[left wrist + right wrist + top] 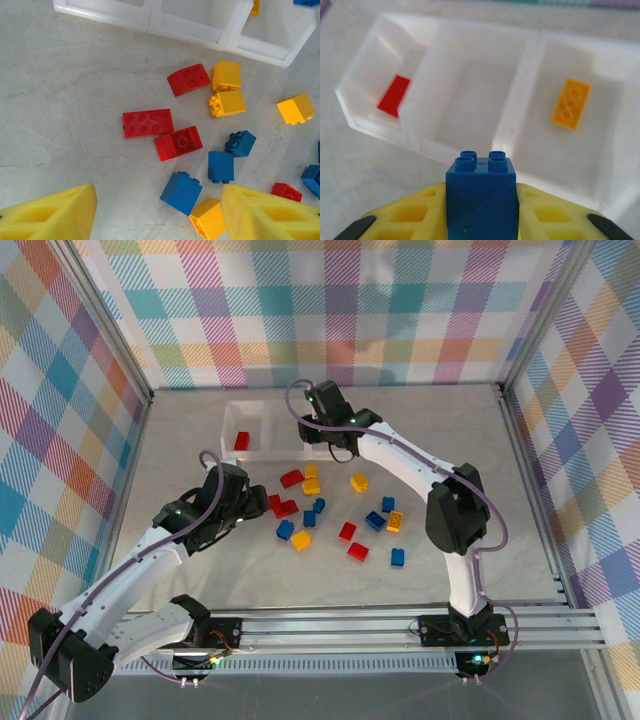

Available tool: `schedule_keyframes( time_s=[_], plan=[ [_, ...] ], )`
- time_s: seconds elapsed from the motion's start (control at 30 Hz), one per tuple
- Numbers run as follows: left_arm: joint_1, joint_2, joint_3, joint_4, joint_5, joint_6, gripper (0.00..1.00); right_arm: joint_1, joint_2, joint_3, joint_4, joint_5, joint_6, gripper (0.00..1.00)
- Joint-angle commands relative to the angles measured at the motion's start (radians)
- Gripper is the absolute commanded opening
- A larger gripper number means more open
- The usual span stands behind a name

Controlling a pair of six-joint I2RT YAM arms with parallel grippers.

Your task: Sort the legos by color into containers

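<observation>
Grip on the blue brick (480, 195) is being applied by the R gripper (480, 222) – jaws closed against its sides, studs facing up. The brick is being held just above the near wall of the tray (526, 85), in line w/ the middle compartment. A red brick (394, 95) is lying in the left compartment and a yellow-orange plate (571, 103) in the right one.

The L gripper (157, 207) is being held over the table (60, 100), near the tray's front – jaws standing abt half apart, nothing being gripped. Loose legos are being seen scattered below it: a flat red piece (147, 123) touching another red one (178, 143), a blue cube (181, 192) & a yellow cube (210, 220) betw. the fingers (270, 215). Two more yellow blocks (227, 102) are sitting nearer the tray, w/ others spread off to the right
</observation>
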State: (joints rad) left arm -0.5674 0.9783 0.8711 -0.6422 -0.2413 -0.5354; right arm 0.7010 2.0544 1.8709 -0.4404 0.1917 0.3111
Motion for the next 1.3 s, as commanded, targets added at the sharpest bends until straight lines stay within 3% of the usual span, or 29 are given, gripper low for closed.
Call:
schedule_keyframes(
  time_s=[0.0, 0.27, 0.4, 0.53, 0.7, 0.9, 1.27],
  plan=[
    [-0.009, -0.056, 0.025, -0.059, -0.037, -0.034, 0.67, 0.006, 0.103, 0.091, 0.029, -0.035, -0.049, 0.33],
    [-0.01, -0.046, 0.054, -0.156, -0.078, -0.067, 0.66, 0.005, 0.328, 0.381, 0.03, -0.037, -0.121, 0.36],
    [-0.01, -0.053, 0.065, -0.186, -0.084, -0.061, 0.66, 0.001, 0.441, 0.601, -0.081, -0.023, -0.147, 0.63],
    [-0.009, -0.047, 0.076, -0.225, -0.107, -0.058, 0.67, -0.002, 0.427, 0.637, -0.123, -0.027, -0.167, 0.75],
    [-0.009, -0.037, 0.065, -0.217, -0.109, -0.069, 0.69, -0.001, 0.286, 0.481, -0.128, -0.03, -0.157, 0.75],
    [-0.009, 0.04, 0.022, -0.143, -0.087, -0.115, 0.74, -0.001, 0.023, 0.103, -0.032, -0.071, -0.114, 0.77],
    [-0.005, 0.402, 0.094, 0.015, -0.093, -0.136, 0.85, 0.0, -0.353, -0.445, 0.011, -0.098, -0.028, 0.78]
  ],
)
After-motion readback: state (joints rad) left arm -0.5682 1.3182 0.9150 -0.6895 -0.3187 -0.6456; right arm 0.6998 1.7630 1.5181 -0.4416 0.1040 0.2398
